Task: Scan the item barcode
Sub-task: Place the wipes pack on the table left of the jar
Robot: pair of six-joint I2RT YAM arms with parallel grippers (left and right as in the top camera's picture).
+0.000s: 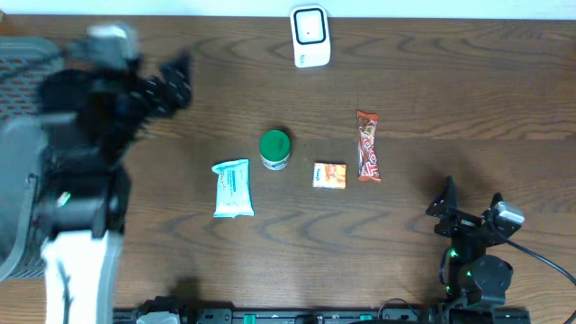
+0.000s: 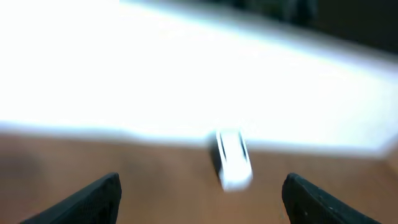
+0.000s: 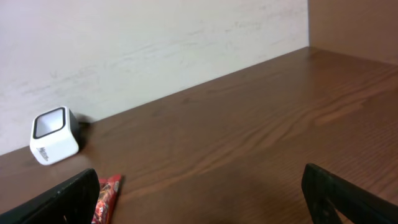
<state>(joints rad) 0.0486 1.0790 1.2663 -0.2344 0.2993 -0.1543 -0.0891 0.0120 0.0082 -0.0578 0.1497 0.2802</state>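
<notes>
The white barcode scanner (image 1: 310,37) stands at the table's far edge, also seen as a blurred scanner (image 2: 232,158) and a scanner (image 3: 55,135) in the wrist views. In a row at mid-table lie a white-and-blue packet (image 1: 232,189), a green-lidded jar (image 1: 274,149), a small orange box (image 1: 329,175) and a red candy bar (image 1: 368,146). My left gripper (image 1: 175,79) is blurred at the far left, its jaws open and empty (image 2: 199,202). My right gripper (image 1: 470,196) rests open near the front right, with the candy bar well off to its left.
A grey mesh basket (image 1: 25,81) sits at the left edge, partly behind the left arm (image 1: 81,180). A pale wall (image 3: 155,43) runs behind the scanner. A cable (image 1: 549,256) trails from the right arm's base.
</notes>
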